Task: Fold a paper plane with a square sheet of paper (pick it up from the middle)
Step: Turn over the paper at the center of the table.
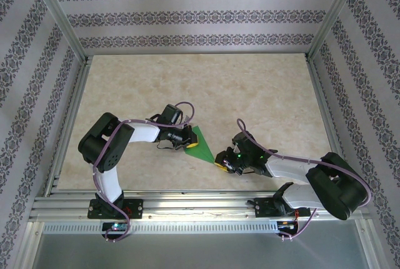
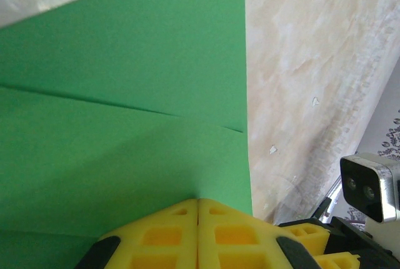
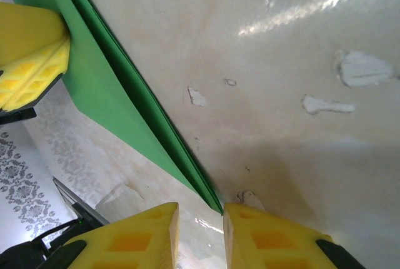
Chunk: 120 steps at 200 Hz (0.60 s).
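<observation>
Right now I see the green paper (image 1: 200,145) near the front middle of the table (image 1: 250,87), between my 2 arms. From overhead it looks like a triangle, with its wide end toward the left gripper (image 1: 187,139) and its narrow point toward the right gripper (image 1: 220,159).

On the left wrist camera the left gripper (image 2: 198,209) has its 2 yellow fingers (image 2: 162,238) pressed flat against each other with no gap. The green paper (image 2: 125,81) runs out from right under their tips. A straight crease (image 2: 125,107) crosses the sheet, and its right edge stands over the marbled table (image 2: 300,81). The right wrist camera shows those same left fingers (image 3: 31,56) resting on the wide end of the paper, so I read the left gripper as closed and pressing down on the paper.

On the right wrist camera the green paper (image 3: 100,87) shows nearly edge-on. At least 2 layers lie one on the other, and they taper down to a sharp tip. That tip reaches the gap of the right gripper (image 3: 201,214), close to the inner face of the right-hand finger (image 3: 269,238). The 2 fingers stand apart with table visible between them, so the right gripper is parted and not pinching the paper. I cannot tell whether the tip touches a finger.
</observation>
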Each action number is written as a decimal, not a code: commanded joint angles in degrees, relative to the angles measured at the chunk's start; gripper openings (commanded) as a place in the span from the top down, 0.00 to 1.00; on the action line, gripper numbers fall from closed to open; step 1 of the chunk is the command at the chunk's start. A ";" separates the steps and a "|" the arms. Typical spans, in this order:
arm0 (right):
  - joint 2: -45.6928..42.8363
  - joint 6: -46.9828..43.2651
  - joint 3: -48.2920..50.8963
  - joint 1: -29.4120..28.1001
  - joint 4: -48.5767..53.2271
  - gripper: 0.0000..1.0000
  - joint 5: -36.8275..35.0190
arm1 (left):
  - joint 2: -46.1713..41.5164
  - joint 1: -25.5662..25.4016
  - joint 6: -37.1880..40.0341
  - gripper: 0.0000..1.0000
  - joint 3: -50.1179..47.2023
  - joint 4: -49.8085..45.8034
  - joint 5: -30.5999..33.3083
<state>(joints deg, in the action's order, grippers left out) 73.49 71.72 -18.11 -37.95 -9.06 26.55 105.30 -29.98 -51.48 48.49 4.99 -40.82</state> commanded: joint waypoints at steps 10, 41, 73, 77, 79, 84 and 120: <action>0.45 -1.30 -0.91 0.75 1.32 0.75 1.77 | 0.88 0.71 -0.04 0.94 -0.87 -1.13 0.65; 2.18 -1.26 -1.23 0.74 0.76 0.75 1.78 | 0.81 0.71 -0.02 0.94 -0.98 -1.21 0.59; 2.13 -0.34 -1.23 0.54 -2.01 0.77 0.89 | 0.73 0.76 -0.11 0.94 -0.87 -1.21 0.60; 1.89 -0.31 -1.23 0.60 -2.22 0.77 0.80 | 0.81 0.80 -0.11 0.94 -0.94 -1.21 0.57; 1.80 -0.39 -1.23 0.60 -2.26 0.77 0.79 | 0.86 0.80 -0.13 0.94 -0.92 -1.17 0.56; 1.68 -0.52 -2.75 0.69 -2.41 0.77 1.10 | 0.83 0.79 -0.15 0.94 -0.85 -1.21 0.54; 2.42 -0.77 -3.51 1.52 -4.28 0.77 2.86 | 0.78 0.80 -0.37 0.94 -0.42 -1.14 0.31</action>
<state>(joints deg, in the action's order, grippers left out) 75.05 71.66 -20.16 -37.36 -10.13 28.40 105.30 -29.89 -51.48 48.49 4.99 -40.95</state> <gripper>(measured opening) 0.233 0.064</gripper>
